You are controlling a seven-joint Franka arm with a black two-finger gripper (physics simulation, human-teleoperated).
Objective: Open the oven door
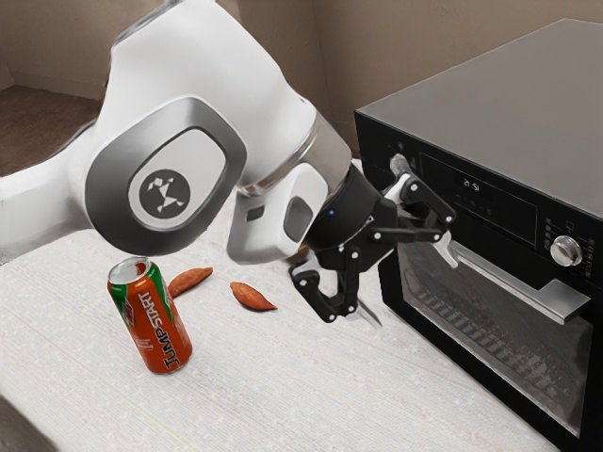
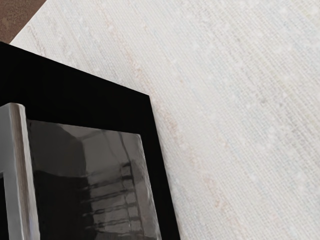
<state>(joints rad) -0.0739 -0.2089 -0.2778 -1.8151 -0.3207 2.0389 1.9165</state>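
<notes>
Black-framed and glassy, the oven door (image 1: 490, 363) is sitting shut in the front of the oven (image 1: 499, 94), which is standing on the white table (image 1: 283, 395) at the exterior view's right. Behind the window (image 1: 499, 339), wire racks are showing dimly. Across the door's top, the silver handle (image 1: 518, 281) is running level, and I'm holding my gripper (image 1: 409, 284) by its nearer end, fingers spread wide with nothing gripped: one is hanging close to that handle end, the other is pointing out over the table. I can't tell whether the first finger is touching the metal. In the wrist view I'm seeing the handle alongside the glass, and just past the oven's front corner, the pale tabletop is stretching away to an edge with brown floor (image 2: 17, 17) beyond. Above the door, the control panel (image 1: 480, 200) is carrying a lit display and a round silver knob (image 1: 566, 250). Farther out, two orange-brown sweet potatoes (image 1: 252, 297) (image 1: 191, 280) are lying between the gripper and a red-and-green can (image 1: 155, 325), which is standing upright, in from the table edge at the exterior view's lower left.
</notes>
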